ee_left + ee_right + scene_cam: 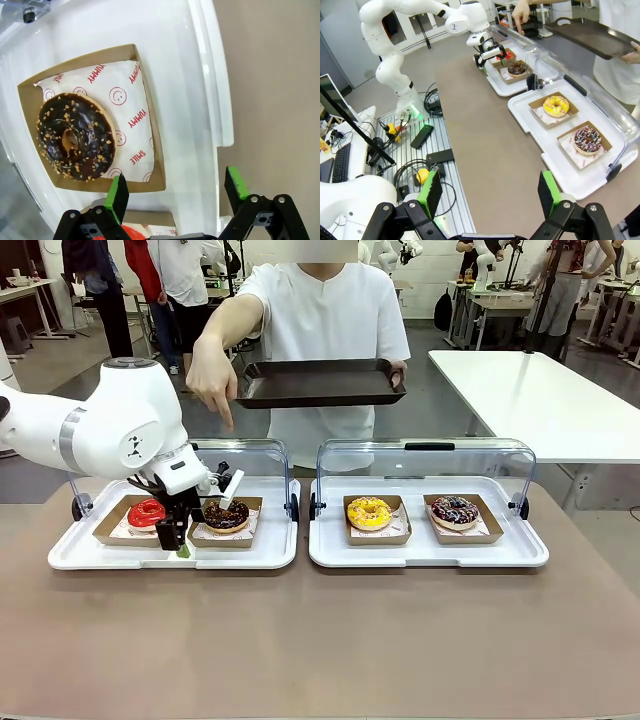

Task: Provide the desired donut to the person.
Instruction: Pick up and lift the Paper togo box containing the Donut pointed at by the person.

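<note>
The person [325, 320] in a white T-shirt holds a dark tray [320, 382] in one hand. The other hand [212, 380] points a finger down over the left white tray [170, 555], roughly above the chocolate donut [226, 515] [75, 136] in its cardboard box. My left gripper [178, 538] [175, 187] hangs open low over that tray's front edge, between the chocolate donut and the red donut [146, 511]; nothing is between its fingers. My right gripper [490, 192] is open and empty, high and well back from the table.
The right white tray [430, 555] holds a yellow donut [369, 512] and a sprinkled chocolate donut [455, 510]. Both trays have clear lids raised at the back. Bare brown tabletop [320, 640] lies in front. A white table [540, 400] stands beyond on the right.
</note>
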Robot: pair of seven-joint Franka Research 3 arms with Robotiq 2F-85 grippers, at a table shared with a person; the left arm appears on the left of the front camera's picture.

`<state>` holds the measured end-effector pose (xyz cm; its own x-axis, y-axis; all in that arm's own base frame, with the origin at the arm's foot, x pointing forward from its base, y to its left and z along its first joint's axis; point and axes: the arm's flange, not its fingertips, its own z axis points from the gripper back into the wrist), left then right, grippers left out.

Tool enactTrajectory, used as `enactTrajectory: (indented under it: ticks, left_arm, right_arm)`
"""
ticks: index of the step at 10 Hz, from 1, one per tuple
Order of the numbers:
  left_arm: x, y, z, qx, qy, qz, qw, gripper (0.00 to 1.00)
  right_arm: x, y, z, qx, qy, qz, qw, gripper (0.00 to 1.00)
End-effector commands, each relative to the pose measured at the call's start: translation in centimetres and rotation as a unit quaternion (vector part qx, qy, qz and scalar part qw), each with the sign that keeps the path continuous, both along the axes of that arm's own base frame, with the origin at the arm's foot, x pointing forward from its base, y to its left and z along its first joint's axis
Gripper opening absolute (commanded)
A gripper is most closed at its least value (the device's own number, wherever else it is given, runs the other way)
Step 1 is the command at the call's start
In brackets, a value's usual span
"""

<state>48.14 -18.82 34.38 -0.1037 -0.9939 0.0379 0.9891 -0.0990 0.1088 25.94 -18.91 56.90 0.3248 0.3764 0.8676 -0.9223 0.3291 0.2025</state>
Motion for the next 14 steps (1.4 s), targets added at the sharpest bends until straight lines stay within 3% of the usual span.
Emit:
enactTrajectory:
  ticks: [1, 3, 12, 13, 14]
  left_arm:
    - [0.7, -0.4, -0.3, 0.001, -0.015, 0.015, 1.000, 1.00]
    - [1.1, -0.4, -0.4, -0.003, -0.027, 0.017, 0.999, 1.00]
    - [1.8, 0.1, -1.7, 0.000, -0.002, 0.035, 0.999, 1.00]
    - [1.8, 0.1, -1.7, -0.002, -0.005, 0.035, 0.999, 0.45]
    - [1.8, 0.1, -1.7, 0.000, -0.004, 0.033, 0.999, 0.43]
  right_arm:
    - [0.0, 0.0, 0.0, 0.003, -0.002, 0.004, 1.000, 1.00]
    - [0.0, 0.0, 0.0, 0.003, -0.002, 0.004, 1.000, 1.00]
    - [0.0, 0.0, 0.0, 0.003, -0.002, 0.004, 1.000, 1.00]
    - [0.0, 0.0, 0.0, 0.003, -0.002, 0.004, 1.000, 1.00]
    - [0.0, 0.0, 0.0, 0.003, -0.002, 0.004, 1.000, 1.00]
